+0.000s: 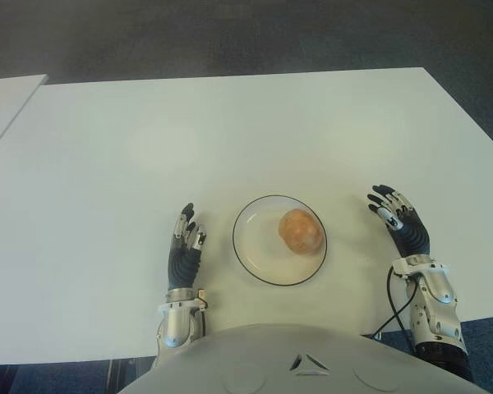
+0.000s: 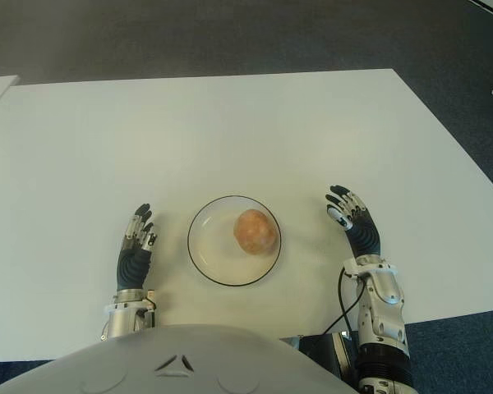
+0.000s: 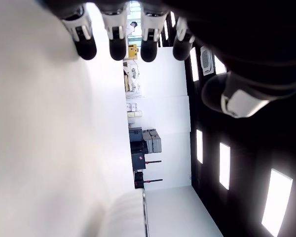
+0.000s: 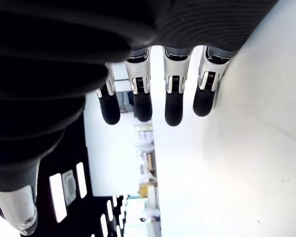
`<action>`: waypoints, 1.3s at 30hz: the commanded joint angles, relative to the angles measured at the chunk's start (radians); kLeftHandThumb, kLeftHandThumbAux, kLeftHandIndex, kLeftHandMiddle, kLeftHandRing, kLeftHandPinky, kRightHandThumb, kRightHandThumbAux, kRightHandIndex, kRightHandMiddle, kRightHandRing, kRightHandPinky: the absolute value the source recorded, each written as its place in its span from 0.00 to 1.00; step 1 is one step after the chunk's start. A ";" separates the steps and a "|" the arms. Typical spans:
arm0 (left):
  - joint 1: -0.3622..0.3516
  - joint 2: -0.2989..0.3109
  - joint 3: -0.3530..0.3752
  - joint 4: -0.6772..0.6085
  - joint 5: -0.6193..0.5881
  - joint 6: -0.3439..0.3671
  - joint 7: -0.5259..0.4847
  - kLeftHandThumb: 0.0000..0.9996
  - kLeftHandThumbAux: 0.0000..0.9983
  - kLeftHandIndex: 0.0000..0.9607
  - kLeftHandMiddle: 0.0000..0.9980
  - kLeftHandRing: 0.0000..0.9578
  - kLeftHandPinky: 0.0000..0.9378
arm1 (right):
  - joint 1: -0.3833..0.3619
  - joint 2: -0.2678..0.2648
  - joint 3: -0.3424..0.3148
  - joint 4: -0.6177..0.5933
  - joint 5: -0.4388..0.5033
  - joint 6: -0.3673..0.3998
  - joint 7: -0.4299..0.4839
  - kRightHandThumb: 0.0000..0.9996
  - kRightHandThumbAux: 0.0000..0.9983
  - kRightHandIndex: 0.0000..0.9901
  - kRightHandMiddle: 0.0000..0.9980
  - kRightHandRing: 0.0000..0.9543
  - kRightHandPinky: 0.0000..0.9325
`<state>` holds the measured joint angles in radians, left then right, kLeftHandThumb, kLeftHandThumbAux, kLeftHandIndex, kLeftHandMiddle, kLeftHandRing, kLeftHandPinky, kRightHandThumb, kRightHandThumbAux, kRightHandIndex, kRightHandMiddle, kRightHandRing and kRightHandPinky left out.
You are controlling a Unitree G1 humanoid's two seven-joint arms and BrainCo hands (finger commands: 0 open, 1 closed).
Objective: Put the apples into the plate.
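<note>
Judging by my near table (image 1: 230, 123) edge, the job looks finished: one apple (image 1: 301, 231) sits in the plate (image 1: 255, 264), my left hand (image 1: 183, 250) and right hand (image 1: 398, 218) flanking it, fingers spread, empty; no other apple shows.

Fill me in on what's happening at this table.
Nothing is being handled right now. One apple sits in the plate on the white table, directly in front of the robot. The left hand shows to the plate's left and the right hand to its right, both with fingers extended and empty. No other apple is in view.
</note>
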<state>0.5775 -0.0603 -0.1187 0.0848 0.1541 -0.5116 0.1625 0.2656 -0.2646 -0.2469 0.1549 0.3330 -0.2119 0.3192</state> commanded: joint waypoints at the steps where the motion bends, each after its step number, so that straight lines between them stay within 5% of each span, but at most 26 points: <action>1: 0.048 0.011 -0.003 0.081 -0.002 0.065 -0.016 0.01 0.41 0.00 0.00 0.00 0.06 | 0.030 0.036 0.024 0.030 -0.039 0.000 -0.005 0.24 0.64 0.19 0.21 0.19 0.21; 14: 0.050 0.015 -0.005 0.073 0.000 0.082 -0.015 0.01 0.43 0.00 0.00 0.00 0.05 | 0.045 0.104 0.078 0.073 -0.094 -0.041 -0.020 0.23 0.63 0.16 0.20 0.17 0.19; 39: 0.063 0.020 -0.014 0.038 0.012 0.104 -0.018 0.00 0.42 0.00 0.00 0.00 0.04 | 0.049 0.145 0.153 0.087 -0.159 -0.034 -0.083 0.25 0.64 0.15 0.20 0.19 0.21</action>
<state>0.5915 -0.0511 -0.1288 0.0710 0.1665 -0.4949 0.1625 0.2723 -0.1511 -0.1290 0.1819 0.2046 -0.3173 0.2462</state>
